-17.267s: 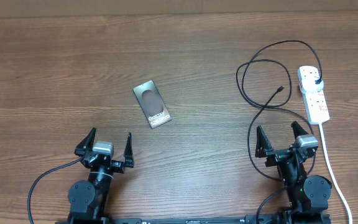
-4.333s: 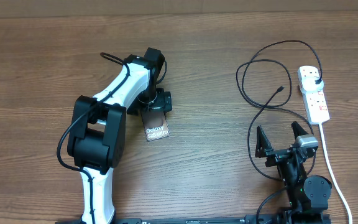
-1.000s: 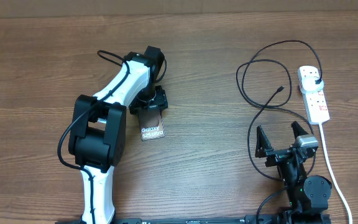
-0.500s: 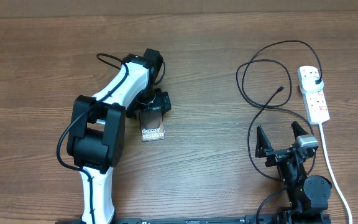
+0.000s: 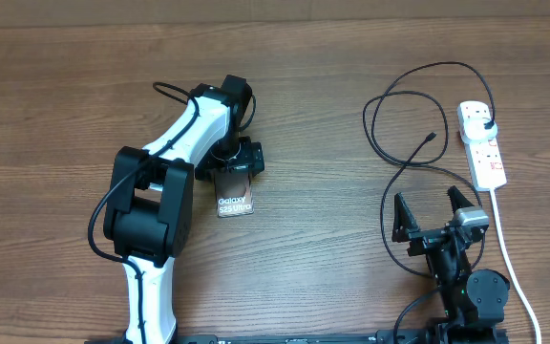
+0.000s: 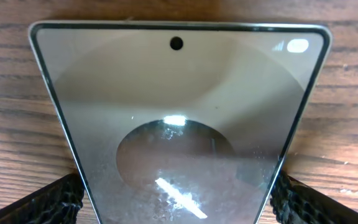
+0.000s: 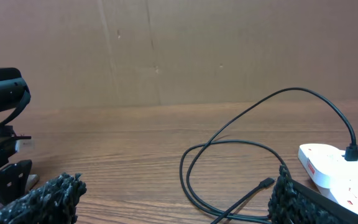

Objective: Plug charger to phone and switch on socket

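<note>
At the near edge of the surface the right pincer (image 5: pixel 424 195) sits parked with its jaws spread wide, gripping nothing, though the charger's (image 7: pixel 294 89) slack lies on the wood around it. Farther out on the other side, the phone (image 5: pixel 234 199) lies flat with its lettered end toward the robot. The left pincer (image 5: pixel 231 168) is set over its far half, still open wider than the phone. The wrist view shows the pads (image 6: pixel 51 200) beside both long edges.

The step in hand looks like taking hold of the phone and lining it up — nothing is connected yet. Beyond the right pincer, the connector tip (image 5: pixel 433 137) lies loose on the wood, well apart from the phone. The next move likely calls for the right arm to pick up that tip and meet the phone's port squarely. Farthest back on the right, the plug (image 5: pixel 487 125) already sits in the socket (image 5: pixel 485 153) — its switch is too small to read.
</note>
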{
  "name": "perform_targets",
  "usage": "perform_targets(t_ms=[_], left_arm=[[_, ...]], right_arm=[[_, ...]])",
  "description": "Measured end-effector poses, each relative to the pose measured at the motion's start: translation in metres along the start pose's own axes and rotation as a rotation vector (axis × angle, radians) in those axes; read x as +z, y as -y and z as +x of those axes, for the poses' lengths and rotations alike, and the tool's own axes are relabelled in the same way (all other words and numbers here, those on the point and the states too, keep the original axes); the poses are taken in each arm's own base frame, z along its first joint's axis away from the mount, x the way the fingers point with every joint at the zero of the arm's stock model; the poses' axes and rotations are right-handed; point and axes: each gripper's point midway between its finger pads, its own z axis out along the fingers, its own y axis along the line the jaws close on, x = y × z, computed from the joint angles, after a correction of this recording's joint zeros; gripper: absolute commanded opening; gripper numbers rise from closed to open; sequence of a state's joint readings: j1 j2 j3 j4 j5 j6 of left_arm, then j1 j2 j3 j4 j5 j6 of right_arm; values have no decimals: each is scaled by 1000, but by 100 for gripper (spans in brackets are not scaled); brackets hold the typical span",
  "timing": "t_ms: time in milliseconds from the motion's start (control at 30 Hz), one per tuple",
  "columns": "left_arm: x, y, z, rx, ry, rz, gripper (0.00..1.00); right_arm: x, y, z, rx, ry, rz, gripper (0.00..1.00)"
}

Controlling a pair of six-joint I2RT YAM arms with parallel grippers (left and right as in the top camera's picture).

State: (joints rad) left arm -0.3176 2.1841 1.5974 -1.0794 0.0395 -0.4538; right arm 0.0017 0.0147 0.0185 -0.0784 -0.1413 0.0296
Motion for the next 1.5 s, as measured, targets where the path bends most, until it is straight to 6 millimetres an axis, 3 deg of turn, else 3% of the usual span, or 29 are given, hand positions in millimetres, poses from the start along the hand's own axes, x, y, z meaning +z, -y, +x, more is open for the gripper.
perform_targets(t_ms=[533, 833, 1267, 1500], left_arm=[[2, -2, 10, 29, -33, -7, 92], [2, -2, 10, 10, -7, 2, 70], [1, -2, 10, 4, -9, 6, 64], [-2, 8, 27, 7, -118, 55, 63]], right_arm=[[0, 0, 0, 0, 0, 0, 100], [0, 0, 0, 0, 0, 0, 100], [0, 0, 0, 0, 0, 0, 100], [0, 0, 0, 0, 1, 0, 100]])
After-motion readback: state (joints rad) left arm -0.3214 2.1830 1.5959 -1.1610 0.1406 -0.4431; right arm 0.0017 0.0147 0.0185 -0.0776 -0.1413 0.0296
